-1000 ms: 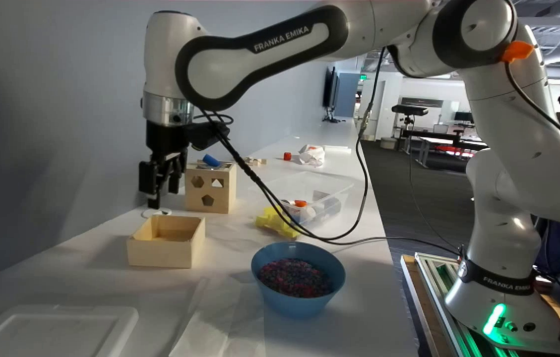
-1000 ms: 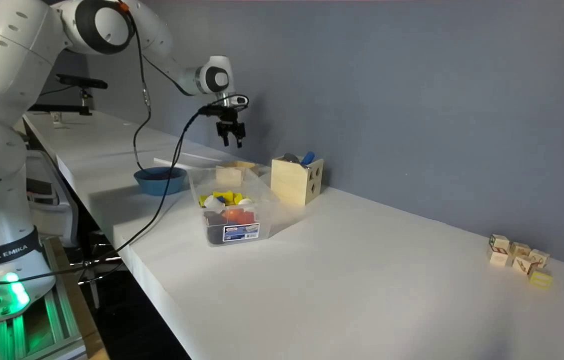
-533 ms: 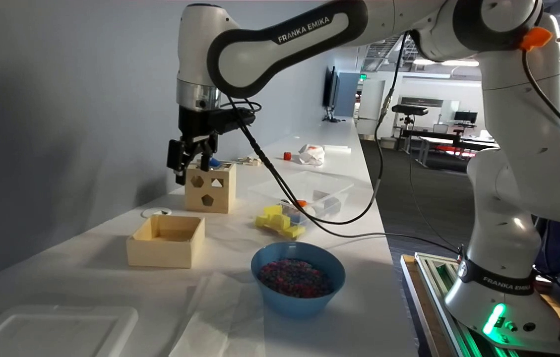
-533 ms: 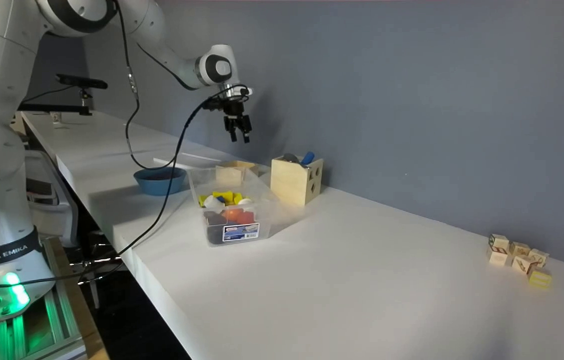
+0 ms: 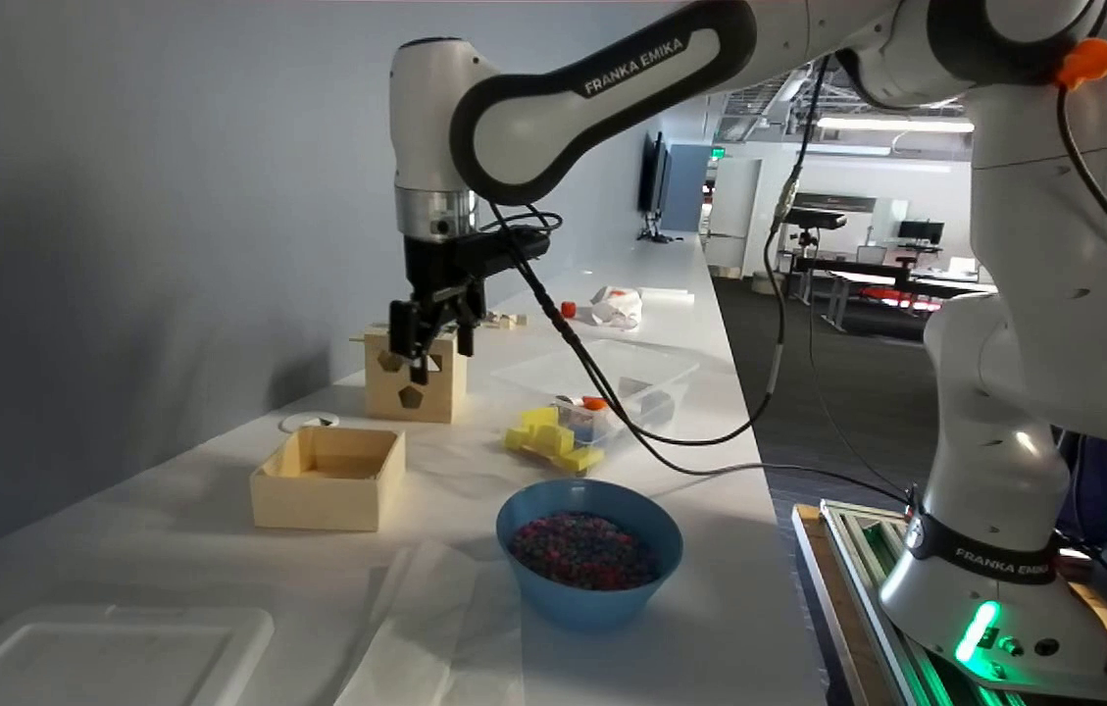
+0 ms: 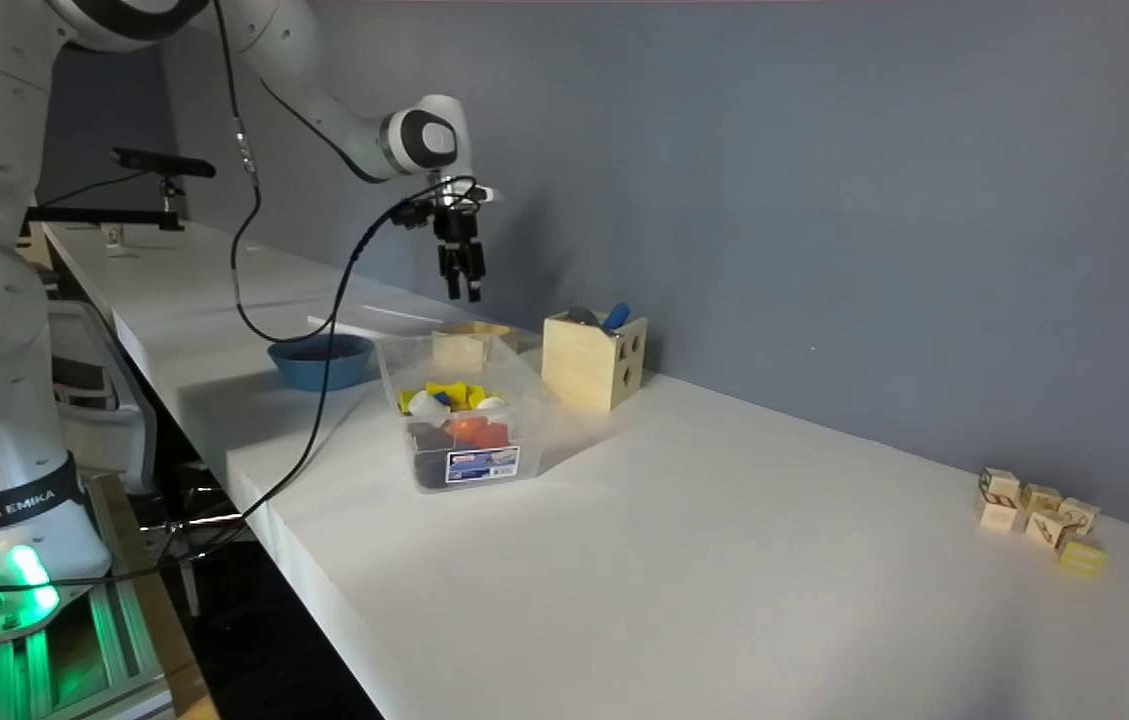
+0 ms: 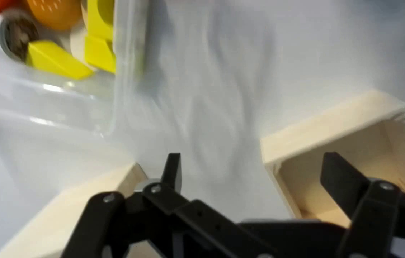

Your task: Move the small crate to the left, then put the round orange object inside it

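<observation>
The small crate (image 5: 316, 502), a shallow pale wood box, stands on the table near the wall. It shows behind the clear bin (image 6: 459, 353) and at the right of the wrist view (image 7: 326, 127); it looks empty. My gripper (image 5: 442, 363) is open with nothing between its fingers. It hangs above the table near the wooden cube, and also shows in the other exterior frame (image 6: 464, 296) and the wrist view (image 7: 252, 157). The round orange object (image 7: 57, 14), with white dots, lies in the clear bin, cut by the frame's top edge. Orange shows in the bin in an exterior view (image 6: 465, 430).
The wooden cube with holes (image 5: 416, 397) stands close to the gripper, a blue piece on its top (image 6: 616, 316). The clear bin (image 7: 114, 104) holds yellow pieces (image 7: 57, 59). A blue bowl (image 5: 587, 598), a white lid (image 5: 112, 652) and several wooden blocks (image 6: 1049, 525) lie around.
In an exterior view, my gripper has moved right, away from above the crate toward the cube, rising and then lowering a little. It has turned slightly. The crate and bin have not moved.
</observation>
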